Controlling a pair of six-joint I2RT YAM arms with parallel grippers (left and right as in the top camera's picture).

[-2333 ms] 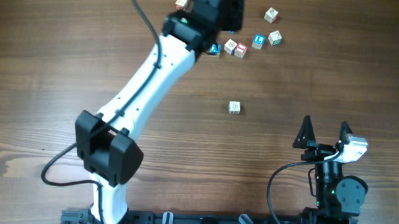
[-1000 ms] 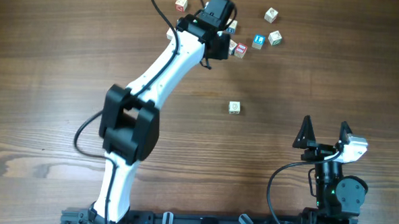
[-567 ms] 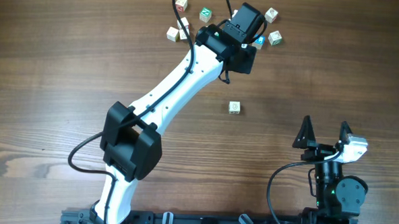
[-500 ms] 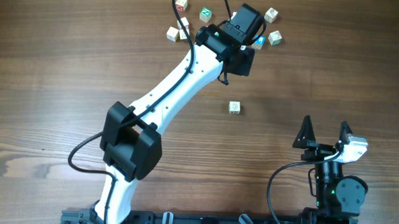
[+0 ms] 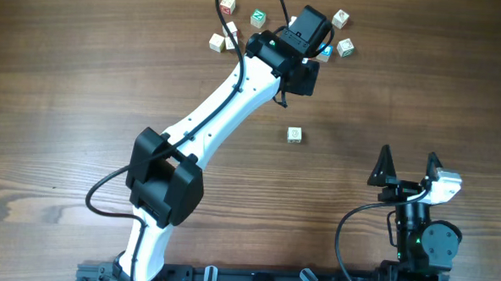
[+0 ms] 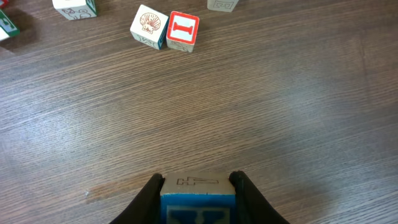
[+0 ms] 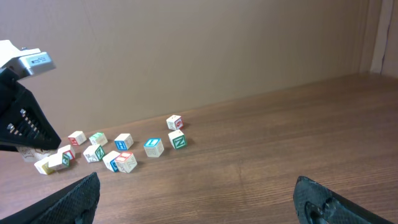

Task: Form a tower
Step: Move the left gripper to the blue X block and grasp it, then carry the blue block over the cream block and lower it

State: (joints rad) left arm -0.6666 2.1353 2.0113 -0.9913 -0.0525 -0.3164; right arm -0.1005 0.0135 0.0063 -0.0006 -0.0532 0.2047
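My left arm (image 5: 222,101) is white tubing with chunky black joints, and a thin black cable (image 5: 96,193) loops off the elbow. Its fingers (image 6: 144,200) are smooth matte black. My right arm (image 5: 420,237) is black all over, with a white wrist plate (image 5: 443,184), a green light (image 5: 416,242) and pointed black fingers (image 5: 384,163).

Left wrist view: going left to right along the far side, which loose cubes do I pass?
First the green cube cut by the left edge, then the pale cube with a teal side, shell cube, red I cube, pale cube at the top edge.
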